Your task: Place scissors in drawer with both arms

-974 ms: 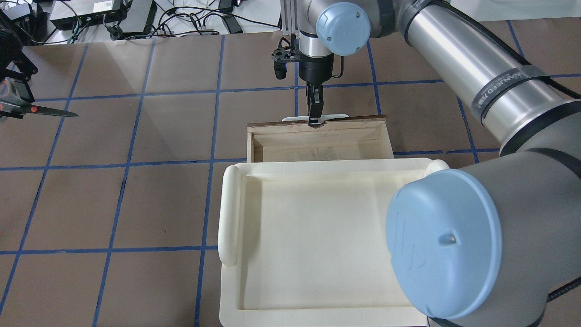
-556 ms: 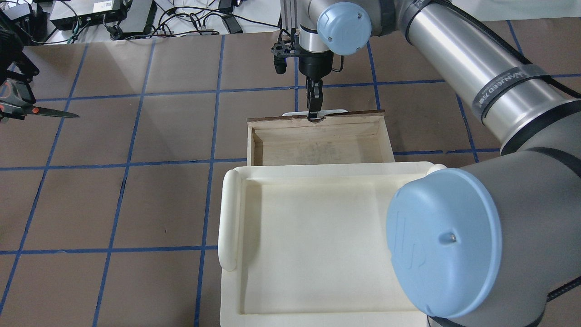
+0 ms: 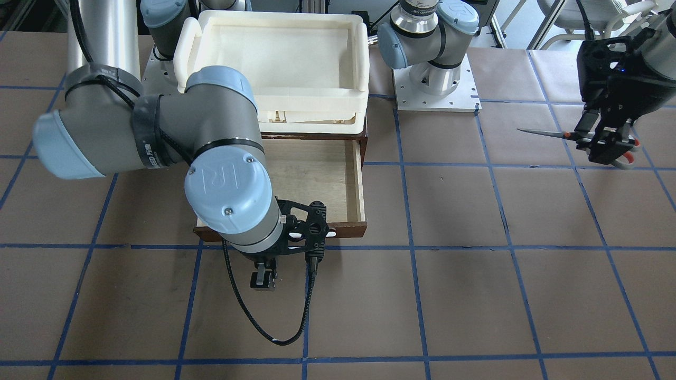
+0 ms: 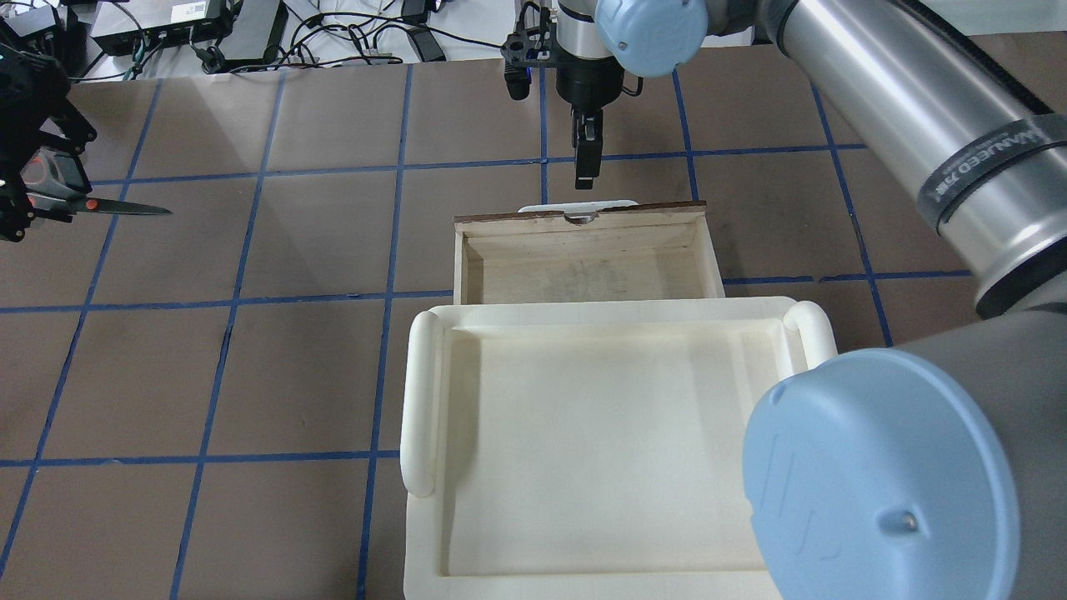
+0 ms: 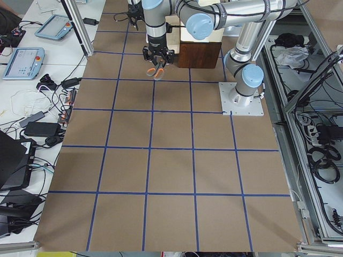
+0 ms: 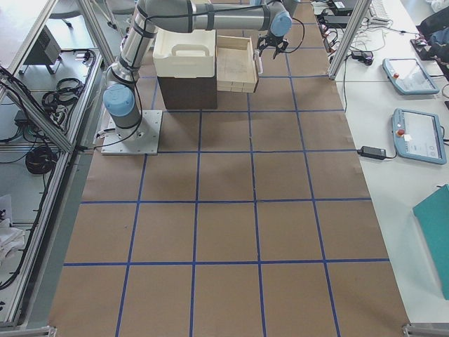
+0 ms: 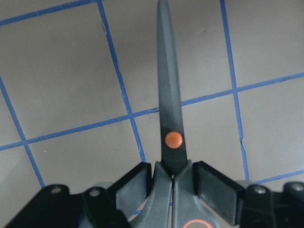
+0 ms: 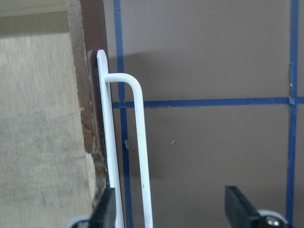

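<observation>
- The drawer (image 4: 533,271) is open; the right end effector (image 4: 586,171) is spread, hovering beyond its handle (image 4: 538,207)
- The left end effector (image 7: 174,183) pinches the scissors (image 4: 125,207), well apart over the bench (image 4: 292,250); next, probably carry them above the drawer

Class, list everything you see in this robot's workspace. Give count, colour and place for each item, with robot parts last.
Scissors: one, silver blades, orange pivot dot; held above the table's left side.
Drawer: one, dark brown front, pale inside; pulled open under the tray.
Handle: one, white; on the drawer front.
Tray: one, cream-white; on top of the cabinet.
Cabinet: one, dark brown; houses the drawer.
Table: one, brown with blue grid lines.
Arms: two, grey-silver, blue caps; left arm, right arm.
Left gripper: black; shut on the scissors.
Right gripper: black; open, near the handle, not gripping it.
</observation>
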Robot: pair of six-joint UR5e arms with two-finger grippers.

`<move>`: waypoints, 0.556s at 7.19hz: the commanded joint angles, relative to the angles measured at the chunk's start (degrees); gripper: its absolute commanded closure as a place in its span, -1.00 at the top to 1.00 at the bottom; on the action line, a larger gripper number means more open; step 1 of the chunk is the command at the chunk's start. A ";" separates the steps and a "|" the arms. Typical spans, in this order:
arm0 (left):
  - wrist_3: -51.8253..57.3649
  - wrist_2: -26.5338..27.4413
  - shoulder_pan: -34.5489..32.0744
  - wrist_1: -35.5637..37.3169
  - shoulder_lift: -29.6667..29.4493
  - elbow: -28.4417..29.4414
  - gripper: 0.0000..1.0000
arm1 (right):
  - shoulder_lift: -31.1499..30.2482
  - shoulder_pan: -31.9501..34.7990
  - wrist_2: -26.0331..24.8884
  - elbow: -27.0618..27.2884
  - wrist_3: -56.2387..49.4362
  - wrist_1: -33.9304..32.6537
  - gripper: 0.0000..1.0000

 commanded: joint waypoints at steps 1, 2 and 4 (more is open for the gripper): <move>-8.62 0.31 -7.10 -0.08 -0.52 -0.07 -1.00 | -7.94 -4.56 -1.07 2.30 6.46 -0.30 1.00; -15.63 -0.47 -10.27 -0.08 -1.05 -0.41 -1.00 | -14.16 -8.50 -0.89 6.93 11.36 -0.38 1.00; -30.06 -1.36 -19.39 0.45 -2.37 -1.03 -1.00 | -26.64 -14.94 -0.81 18.17 27.16 -0.47 1.00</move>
